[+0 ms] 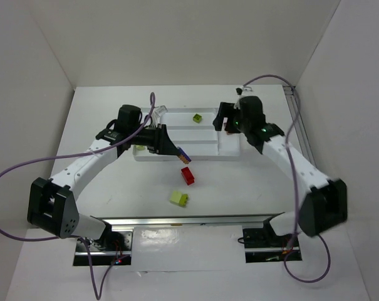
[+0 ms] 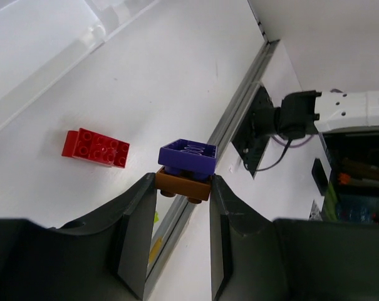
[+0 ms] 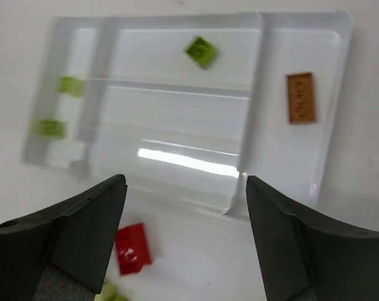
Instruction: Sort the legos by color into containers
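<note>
Two arms are reaching over a white tray (image 1: pixel 189 133) when seen from overhead. The left gripper (image 1: pixel 178 152) is hanging just off the tray's near edge, gripping a small purple-and-brown stack (image 1: pixel 184 155). A red brick (image 1: pixel 188 175) is lying on the table just nearer, its long axis running roughly front to back. A pale yellow-green brick (image 1: pixel 179 198) is sitting nearer again. A lime brick (image 1: pixel 197 117) is resting cornerwise in the far compartment, and the right gripper (image 1: pixel 225 119) is hovering over the tray's right end.

In the left wrist view, the fingers (image 2: pixel 139 213) are pinching the stack's brown-orange bottom piece, half-closed on it. Its short side is spanning the gap between them.

In the right wrist view, the jaws are standing wide apart, holding nothing. Below them a brown-orange plate (image 3: pixel 301 97) is lying flat in the narrow end compartment, lengthwise along it. Two blurred lime pieces (image 3: pixel 69 84) are lying at the opposite end.
</note>
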`<state>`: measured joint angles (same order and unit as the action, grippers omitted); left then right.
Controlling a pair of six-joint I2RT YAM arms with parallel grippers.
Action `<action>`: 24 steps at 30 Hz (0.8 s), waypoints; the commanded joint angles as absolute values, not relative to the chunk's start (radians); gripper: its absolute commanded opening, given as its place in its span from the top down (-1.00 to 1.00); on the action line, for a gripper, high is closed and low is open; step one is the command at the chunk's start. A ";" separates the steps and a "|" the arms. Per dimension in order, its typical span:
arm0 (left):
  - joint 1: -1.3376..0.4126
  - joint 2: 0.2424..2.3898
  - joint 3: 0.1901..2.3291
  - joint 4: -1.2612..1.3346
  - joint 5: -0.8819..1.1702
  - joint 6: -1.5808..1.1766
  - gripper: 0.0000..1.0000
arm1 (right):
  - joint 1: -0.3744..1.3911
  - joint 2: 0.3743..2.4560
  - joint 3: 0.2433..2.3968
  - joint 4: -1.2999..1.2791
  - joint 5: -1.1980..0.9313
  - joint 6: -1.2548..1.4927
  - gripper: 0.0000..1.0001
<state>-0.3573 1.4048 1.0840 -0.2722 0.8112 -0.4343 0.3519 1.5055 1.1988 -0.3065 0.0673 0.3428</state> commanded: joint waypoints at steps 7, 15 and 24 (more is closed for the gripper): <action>-0.351 1.391 1.169 -0.322 1.172 -0.212 1.00 | 0.383 1.039 0.940 -0.212 -0.661 0.232 -0.94; -0.371 1.347 1.178 -0.302 1.201 -0.178 1.00 | 0.541 1.095 0.942 -0.247 -0.677 0.179 -0.94; -0.380 1.356 1.178 -0.302 1.190 -0.178 1.00 | 0.629 1.158 0.942 -0.157 -0.713 0.199 -0.90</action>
